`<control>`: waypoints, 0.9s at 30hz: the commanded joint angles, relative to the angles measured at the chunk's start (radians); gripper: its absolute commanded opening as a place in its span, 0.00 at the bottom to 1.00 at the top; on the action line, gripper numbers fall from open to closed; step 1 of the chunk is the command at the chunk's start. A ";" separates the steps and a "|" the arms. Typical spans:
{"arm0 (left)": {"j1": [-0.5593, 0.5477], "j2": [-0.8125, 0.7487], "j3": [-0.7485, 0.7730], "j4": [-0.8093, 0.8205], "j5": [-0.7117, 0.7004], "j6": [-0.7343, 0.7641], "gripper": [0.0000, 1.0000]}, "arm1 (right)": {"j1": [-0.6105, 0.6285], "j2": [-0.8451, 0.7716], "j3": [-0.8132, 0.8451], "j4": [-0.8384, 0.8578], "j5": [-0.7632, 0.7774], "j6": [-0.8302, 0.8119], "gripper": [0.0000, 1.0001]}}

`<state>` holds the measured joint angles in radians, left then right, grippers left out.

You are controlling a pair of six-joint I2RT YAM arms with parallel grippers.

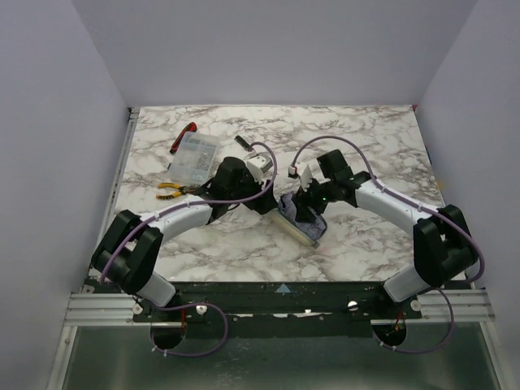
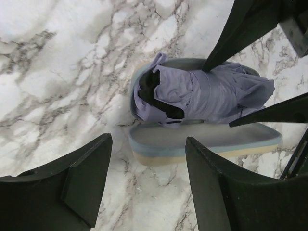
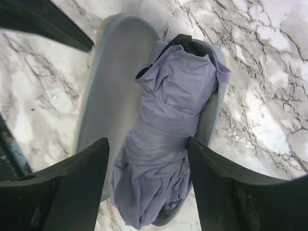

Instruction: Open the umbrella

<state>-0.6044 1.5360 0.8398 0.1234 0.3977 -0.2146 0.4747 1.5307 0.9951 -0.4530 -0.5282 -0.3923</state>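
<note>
The folded umbrella point(image 3: 168, 144) is laid in an open case point(image 3: 110, 72) on the table point(image 2: 57, 72), straddled by the right hand point(image 3: 147, 142), fingers apart; the left hand point(image 2: 149, 139) is likewise held apart.

Marble table point(image 1: 366, 138), left gripper point(image 1: 270, 203) and right gripper point(image 1: 307, 210) close together at frame centre over the folded umbrella point(image 1: 310, 231), clear plastic box point(image 1: 193, 158), yellow-handled pliers point(image 1: 169, 191) and red-handled tool point(image 1: 184, 136) at upper left

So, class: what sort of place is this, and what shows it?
Probably a robot test bench in a lab: two robot arms bolted to a metal rail, a marble-look table boxed in by plain white walls, with a folded umbrella and pliers laid out.
</note>
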 commanded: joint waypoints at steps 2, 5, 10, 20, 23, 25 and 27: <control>0.058 -0.096 0.009 -0.025 -0.070 0.099 0.64 | 0.066 0.054 -0.036 0.078 0.232 0.041 0.69; 0.106 -0.133 0.018 -0.049 -0.076 0.119 0.65 | 0.072 0.085 -0.048 0.091 0.294 0.032 0.69; 0.189 -0.179 0.011 -0.085 -0.055 0.120 0.66 | 0.073 0.146 -0.060 0.084 0.382 0.020 0.64; 0.240 -0.211 -0.008 -0.095 -0.051 0.137 0.66 | -0.122 0.265 0.009 0.149 0.497 -0.057 0.08; 0.252 -0.200 0.010 -0.107 -0.050 0.151 0.66 | -0.278 0.375 0.128 0.139 0.490 -0.110 0.01; 0.263 -0.190 0.024 -0.115 -0.046 0.160 0.66 | -0.367 0.452 0.220 0.122 0.480 -0.130 0.00; 0.274 -0.178 0.039 -0.122 -0.045 0.167 0.66 | -0.433 0.529 0.319 0.097 0.477 -0.144 0.00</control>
<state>-0.3580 1.3437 0.8394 0.0299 0.3511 -0.0776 0.1825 1.8782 1.2335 -0.2592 -0.1688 -0.4419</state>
